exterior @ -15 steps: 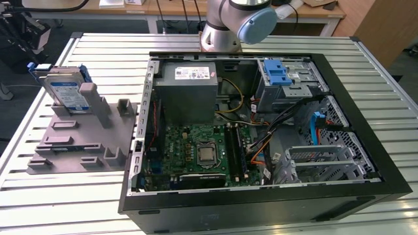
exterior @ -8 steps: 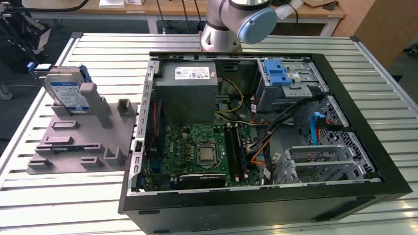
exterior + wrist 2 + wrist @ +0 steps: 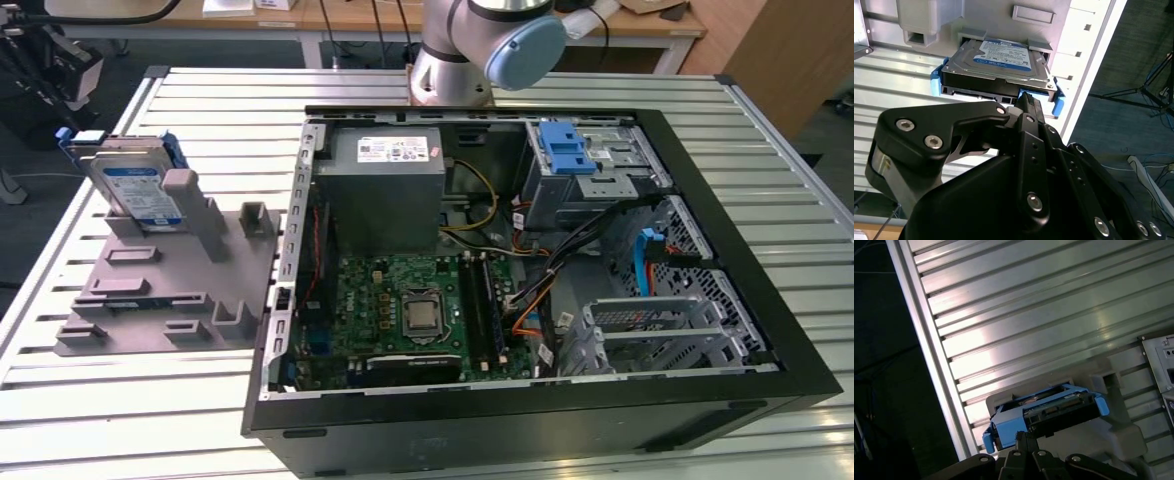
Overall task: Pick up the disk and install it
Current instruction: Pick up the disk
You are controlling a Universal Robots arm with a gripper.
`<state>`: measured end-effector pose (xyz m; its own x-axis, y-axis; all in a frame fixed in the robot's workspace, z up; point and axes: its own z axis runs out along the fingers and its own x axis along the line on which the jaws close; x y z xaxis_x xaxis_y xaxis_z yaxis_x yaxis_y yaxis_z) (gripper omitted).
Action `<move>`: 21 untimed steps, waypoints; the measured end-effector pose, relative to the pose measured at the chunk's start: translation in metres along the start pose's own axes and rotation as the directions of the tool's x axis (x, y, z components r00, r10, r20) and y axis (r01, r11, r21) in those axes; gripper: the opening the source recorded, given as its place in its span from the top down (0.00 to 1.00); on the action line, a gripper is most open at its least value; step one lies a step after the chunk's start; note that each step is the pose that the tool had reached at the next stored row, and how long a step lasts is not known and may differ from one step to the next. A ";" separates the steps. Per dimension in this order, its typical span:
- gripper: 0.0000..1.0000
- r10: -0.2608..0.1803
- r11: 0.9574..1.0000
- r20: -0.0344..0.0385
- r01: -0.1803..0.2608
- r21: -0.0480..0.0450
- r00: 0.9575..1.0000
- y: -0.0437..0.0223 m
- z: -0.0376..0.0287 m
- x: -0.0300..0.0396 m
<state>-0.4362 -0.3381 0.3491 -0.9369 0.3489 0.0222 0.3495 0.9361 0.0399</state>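
**A:** Disk position?

**B:** The disk [image 3: 134, 185] stands on edge in a slot of the grey fixture [image 3: 174, 290]. The fixture sits on the slatted table [image 3: 134, 400], at the exterior view's left of the open computer case [image 3: 534, 430]. The disk is outside the case and not yet installed.

**A:** Gripper?

**B:** In the second wrist view the gripper [image 3: 1023, 102] lines up with the disk's upturned connector edge. Its jaws are drawn together with nothing between them. From this angle I cannot tell whether it touches that edge or hangs above it.

**A:** Handling estimate?

**B:** My judgement only: dense for its size, fully rigid, and the bare metal is likely slick. Treat it as shock-sensitive, so no knocks or drops. The best hold is a pinch across the thin dimension near the upturned edge, clear of the connector pins. The blue rails [image 3: 936, 79] along the sides are plastic and may give under a hard squeeze.

**A:** Any writing?

**B:** There is a white-and-blue label [image 3: 1004, 55] on the broad face, but its print is too small to make out. The white sticker [image 3: 396, 150] on the grey power supply [image 3: 387, 200] can't be read either.
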 end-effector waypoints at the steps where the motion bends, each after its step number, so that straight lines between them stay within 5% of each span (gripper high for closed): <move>1: 0.89 0.001 1.000 0.000 -0.001 0.000 1.000 0.0000 0.0000 0.0000; 21: 0.89 0.013 1.000 0.000 -0.013 0.000 1.000 0.0000 0.0000 0.0000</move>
<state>-0.4361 -0.3381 0.3491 -0.9325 0.3606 0.0223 0.3612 0.9316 0.0398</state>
